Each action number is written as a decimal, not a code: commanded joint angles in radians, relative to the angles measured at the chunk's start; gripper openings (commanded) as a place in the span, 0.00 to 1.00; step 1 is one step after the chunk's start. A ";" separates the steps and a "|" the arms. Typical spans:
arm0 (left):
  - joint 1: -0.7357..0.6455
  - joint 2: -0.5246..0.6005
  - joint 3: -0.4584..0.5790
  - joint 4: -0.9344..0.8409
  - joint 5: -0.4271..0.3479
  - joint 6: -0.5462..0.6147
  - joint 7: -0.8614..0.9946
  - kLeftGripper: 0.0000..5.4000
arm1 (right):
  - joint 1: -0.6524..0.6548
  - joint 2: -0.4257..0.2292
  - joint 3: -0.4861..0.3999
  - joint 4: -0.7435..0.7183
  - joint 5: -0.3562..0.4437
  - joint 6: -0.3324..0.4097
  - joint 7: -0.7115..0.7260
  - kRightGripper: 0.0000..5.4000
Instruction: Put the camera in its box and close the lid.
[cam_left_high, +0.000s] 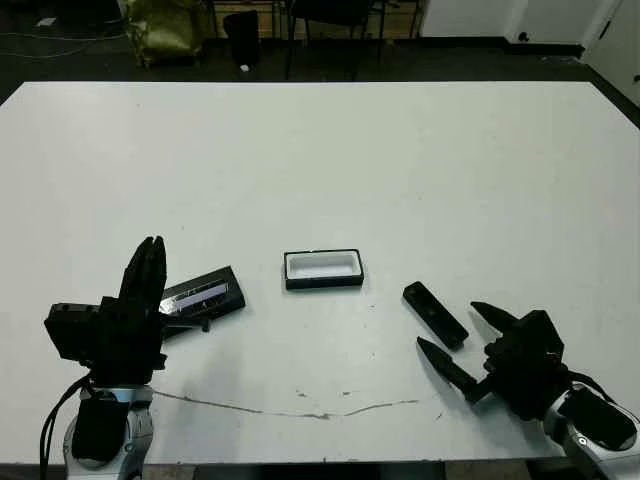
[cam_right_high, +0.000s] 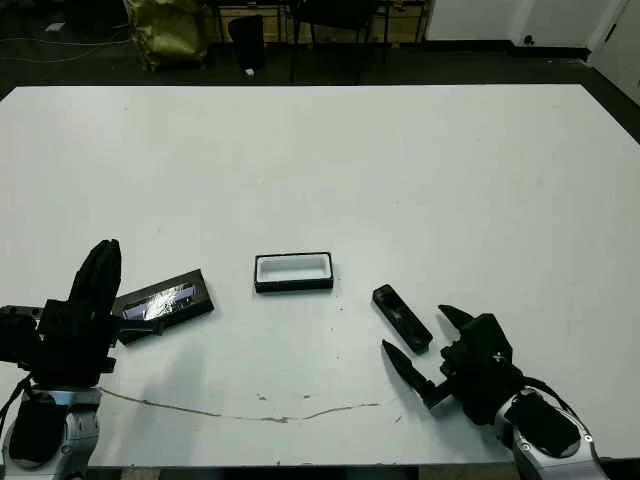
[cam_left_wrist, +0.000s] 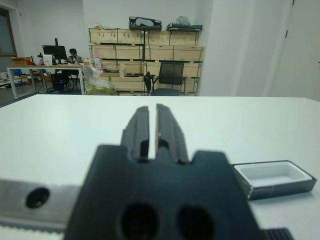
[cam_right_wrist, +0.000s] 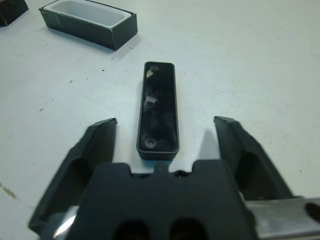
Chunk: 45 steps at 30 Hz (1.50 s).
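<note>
on our white bench the camera lies between the fingers of our wide right claw, untouched. our left claw, fingers together, hovers beside the lid; the box sits between both claws.

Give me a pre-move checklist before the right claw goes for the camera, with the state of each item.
1. Right claw open, wide enough for the camera: ok.
2. Camera lined up between its fingers, per the right wrist view: ok, though the far end reaches out past the fingertips.
3. Camera lying flat on the table, nothing touching it: ok.
4. Box open, its white lining bare: ok.
5. Lid off the box, lying apart to its left: ok.
6. Left claw shut and holding nothing, clear of the box: ok.
</note>
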 joint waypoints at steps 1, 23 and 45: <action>0.015 0.009 0.007 0.002 0.008 0.016 0.002 0.00 | 0.028 -0.027 0.029 -0.006 -0.051 0.086 -0.031 0.63; 0.003 0.015 0.023 -0.013 -0.007 0.038 -0.003 0.00 | 0.030 0.016 0.005 -0.001 0.028 0.158 -0.054 0.08; 0.007 0.007 0.005 -0.012 0.015 0.045 0.009 0.00 | -0.665 -0.207 -0.063 0.181 0.238 0.326 0.232 0.07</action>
